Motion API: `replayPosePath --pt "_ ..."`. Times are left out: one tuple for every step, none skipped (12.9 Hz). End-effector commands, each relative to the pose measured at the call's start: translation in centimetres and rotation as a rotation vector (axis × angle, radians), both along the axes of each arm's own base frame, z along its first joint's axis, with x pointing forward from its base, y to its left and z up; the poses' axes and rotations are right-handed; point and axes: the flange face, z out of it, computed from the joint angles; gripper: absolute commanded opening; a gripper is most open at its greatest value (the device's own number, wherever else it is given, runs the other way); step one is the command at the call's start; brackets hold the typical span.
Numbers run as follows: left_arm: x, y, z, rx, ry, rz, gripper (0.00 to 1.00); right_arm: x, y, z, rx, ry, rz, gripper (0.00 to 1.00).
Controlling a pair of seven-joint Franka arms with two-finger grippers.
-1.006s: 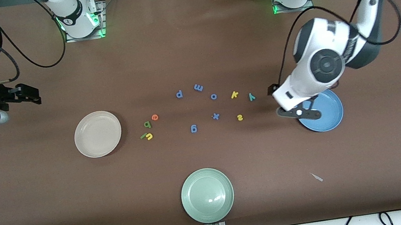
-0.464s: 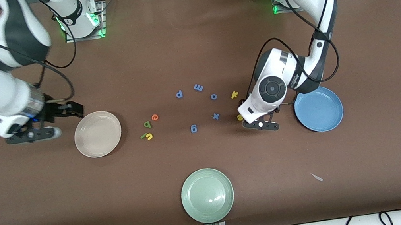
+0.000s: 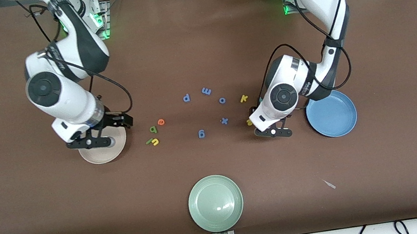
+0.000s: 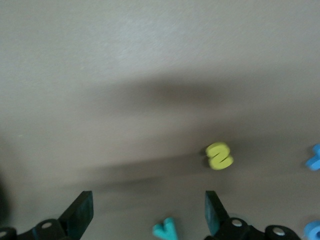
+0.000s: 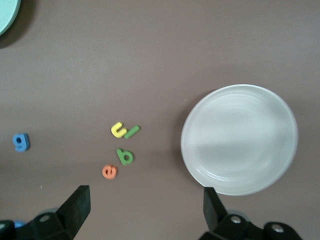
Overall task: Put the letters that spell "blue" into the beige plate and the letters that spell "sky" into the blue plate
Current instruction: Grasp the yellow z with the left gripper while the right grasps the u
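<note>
Letters lie scattered across the middle of my brown table (image 3: pixel 197 43), none of them in a plate. Green b (image 3: pixel 153 129), green l (image 3: pixel 149 141), yellow u (image 3: pixel 155 142) and orange e (image 3: pixel 160 121) sit clustered just beside the beige plate (image 3: pixel 108 154), toward the right arm's end. Yellow k (image 3: pixel 244 98) lies near the left arm's wrist; yellow s (image 3: pixel 249 122) peeks out at the edge of that wrist, and the blue plate (image 3: pixel 331 114) sits just past it, bare. Blue p (image 3: pixel 186 98), m (image 3: pixel 206 91), o (image 3: pixel 222 100), x (image 3: pixel 224 121) and g (image 3: pixel 201 134) lie between the two groups, and a green plate (image 3: pixel 216 203) sits nearest the front camera. At the table's edges I see cables and metal framing. My left gripper (image 4: pixel 149 212) hangs low over the table by the s, fingers (image 4: pixel 80 212) spread wide with nothing between them. My right gripper (image 5: pixel 145 210) hovers over the beige plate's rim, fingers (image 5: pixel 75 205) also wide apart and empty. From the front the teal y is hidden under the left arm; the left wrist view shows y (image 4: pixel 165 229) lying close to the s (image 4: pixel 219 155). The right wrist view gives me the whole beige plate (image 5: pixel 239 139), which the arm partly covers from the front, with u (image 5: pixel 118 130), l (image 5: pixel 132 131), b (image 5: pixel 125 156) and e (image 5: pixel 109 171) beside it.
</note>
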Motion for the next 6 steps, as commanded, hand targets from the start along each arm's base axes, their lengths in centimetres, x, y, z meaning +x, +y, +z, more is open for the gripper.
replayPosePath --pt "0.2 -2.3 -0.7 -0.021 -0.059 0.023 0.96 0.6 2.0 -3.0 0.01 -0.024 -0.033 1.0" --pt "0.3 -2.6 -1.3 -0.033 -0.08 0.032 0.95 0.8 2.8 -4.5 0.006 -0.039 -0.035 1.0" --pt "0.2 -2.5 -1.7 -0.035 -0.087 0.046 0.91 0.9 3.8 -6.0 0.013 -0.056 -0.03 1.0" --pt "0.2 -2.6 -1.8 -0.033 -0.086 0.063 0.85 1.6 4.2 -7.7 0.016 -0.07 -0.026 1.0" --pt "0.1 -2.8 -1.7 -0.037 -0.083 0.095 0.82 2.2 4.6 -8.9 0.017 -0.078 -0.023 1.0" --pt "-0.4 -3.4 -2.1 -0.031 -0.08 0.118 0.8 2.5 5.2 -10.2 0.008 -0.082 -0.008 1.0"
